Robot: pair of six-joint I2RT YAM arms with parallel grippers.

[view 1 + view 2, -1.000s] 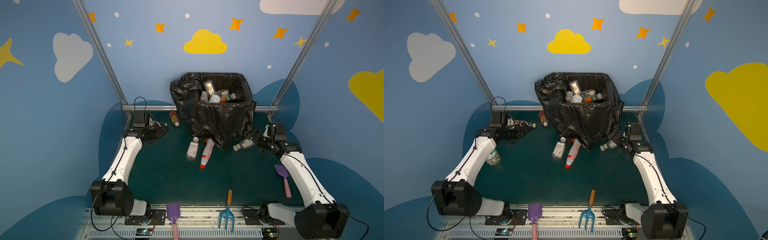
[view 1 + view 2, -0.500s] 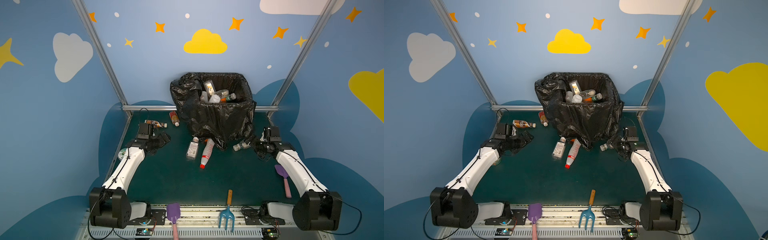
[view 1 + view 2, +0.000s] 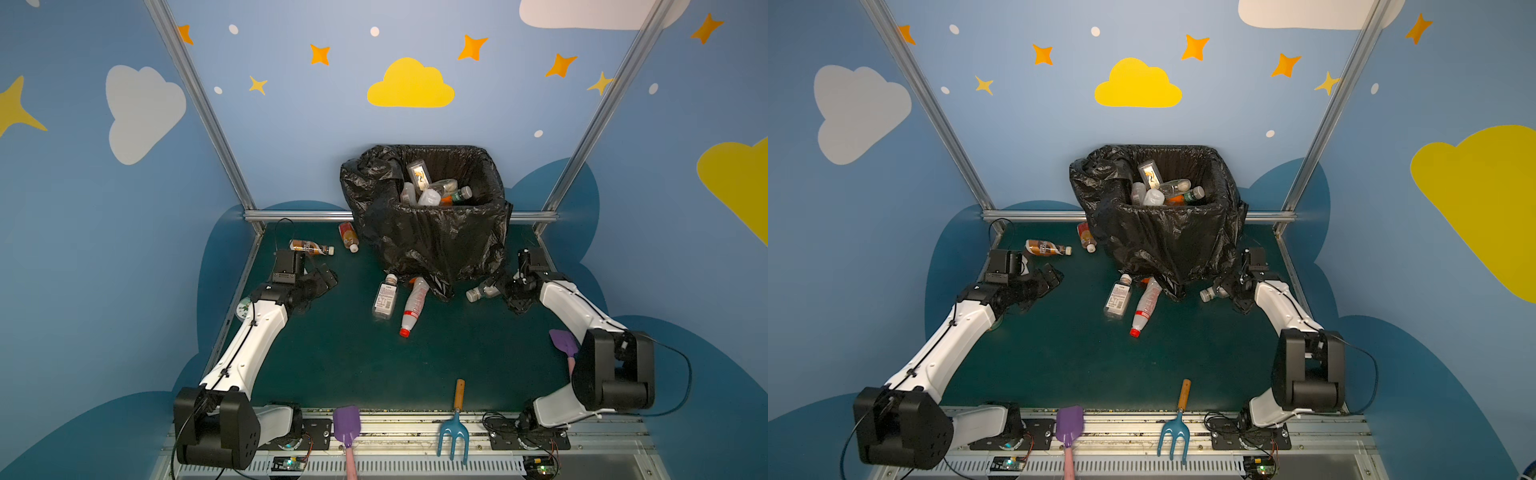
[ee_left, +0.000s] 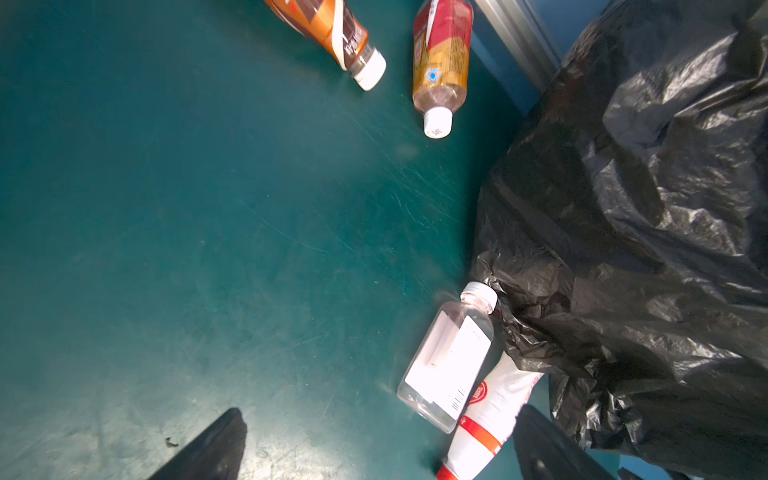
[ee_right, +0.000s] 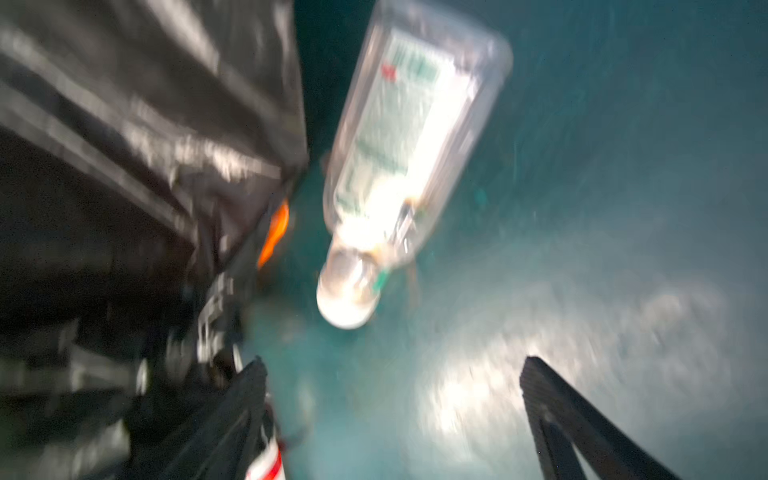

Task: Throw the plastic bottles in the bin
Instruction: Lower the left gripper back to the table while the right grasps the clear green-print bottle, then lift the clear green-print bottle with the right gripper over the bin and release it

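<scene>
The bin [image 3: 424,232] [image 3: 1160,232], lined with a black bag, stands at the back with several plastic bottles inside. On the green table lie a brown-label bottle [image 3: 309,247] [image 4: 332,33], an orange-red one [image 3: 348,237] [image 4: 440,54], a clear white-label one [image 3: 385,297] [image 4: 449,361] and a white red-capped one [image 3: 414,305] [image 4: 490,424]. My left gripper [image 3: 328,278] [image 4: 380,419] is open and empty, left of these. My right gripper [image 3: 509,297] [image 5: 392,374] is open beside a clear bottle [image 3: 482,291] [image 5: 399,145] at the bin's right foot; the bottle lies ahead of the jaws, not between them.
A round jar [image 3: 245,309] shows partly behind my left arm. A purple shovel [image 3: 347,428] and a blue rake [image 3: 455,432] lie at the front edge, another purple shovel [image 3: 563,343] under my right arm. An aluminium rail [image 3: 299,215] runs along the back.
My left arm has drawn back from the rear left corner toward the front, uncovering the brown-label bottle. My right arm has pulled in and its gripper has shifted at the clear bottle; its view is blurred.
</scene>
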